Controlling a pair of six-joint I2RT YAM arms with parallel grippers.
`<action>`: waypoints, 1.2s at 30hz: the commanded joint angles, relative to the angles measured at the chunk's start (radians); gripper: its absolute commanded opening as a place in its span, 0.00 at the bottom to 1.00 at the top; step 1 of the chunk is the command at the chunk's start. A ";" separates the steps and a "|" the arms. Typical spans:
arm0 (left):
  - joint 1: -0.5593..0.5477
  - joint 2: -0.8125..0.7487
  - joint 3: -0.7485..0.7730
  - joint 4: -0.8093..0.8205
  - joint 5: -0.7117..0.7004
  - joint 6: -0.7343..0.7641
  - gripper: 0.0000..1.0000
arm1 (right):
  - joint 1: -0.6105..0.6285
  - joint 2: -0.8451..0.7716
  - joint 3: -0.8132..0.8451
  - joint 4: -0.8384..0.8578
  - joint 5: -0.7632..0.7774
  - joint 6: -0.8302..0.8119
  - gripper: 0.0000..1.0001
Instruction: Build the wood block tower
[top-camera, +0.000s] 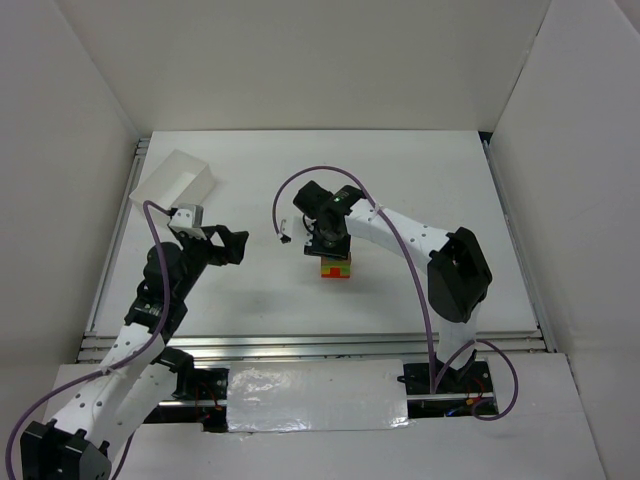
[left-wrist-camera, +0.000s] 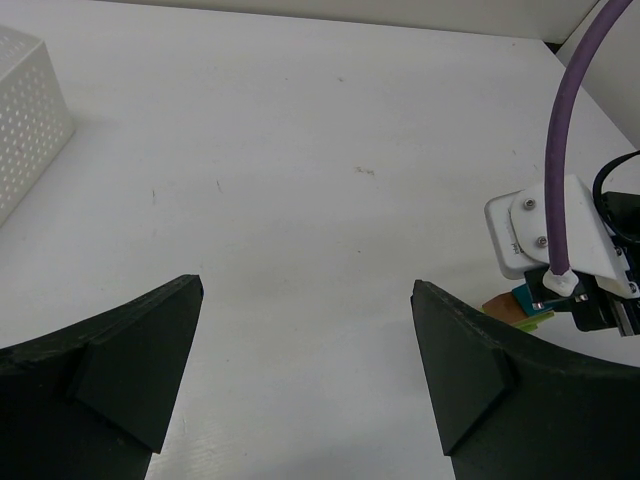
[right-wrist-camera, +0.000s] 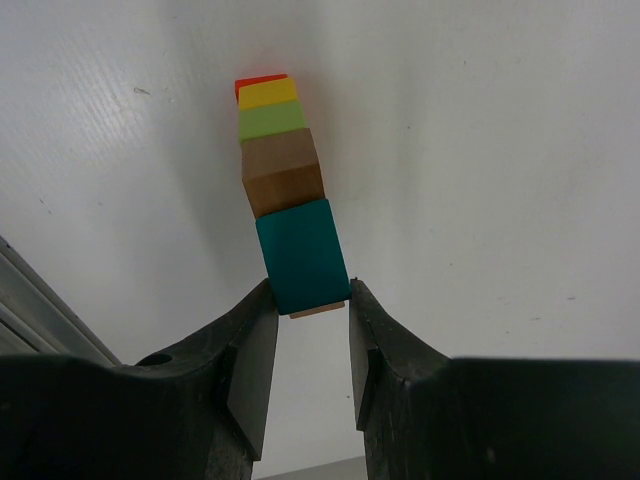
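right tool (right-wrist-camera: 312, 298) grips teal block (right-wrist-camera: 300, 250) atop wood block tower (right-wrist-camera: 280, 165).

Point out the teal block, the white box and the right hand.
teal block (right-wrist-camera: 300, 255): right wrist view, its broad teal face.
white box (left-wrist-camera: 25, 110): left wrist view, its perforated side wall.
right hand (right-wrist-camera: 312, 295): right wrist view, midway between its fingertips.

No legible text or labels anywhere.
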 joint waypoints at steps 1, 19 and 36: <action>-0.001 0.001 0.011 0.037 -0.006 -0.012 0.99 | 0.006 -0.021 0.011 0.032 0.003 0.007 0.36; -0.001 0.003 0.004 0.045 0.019 -0.002 0.99 | 0.016 -0.031 0.017 0.026 0.001 0.001 0.55; -0.001 0.009 0.004 0.051 0.031 0.002 0.99 | 0.019 -0.031 0.028 0.026 0.001 0.003 0.54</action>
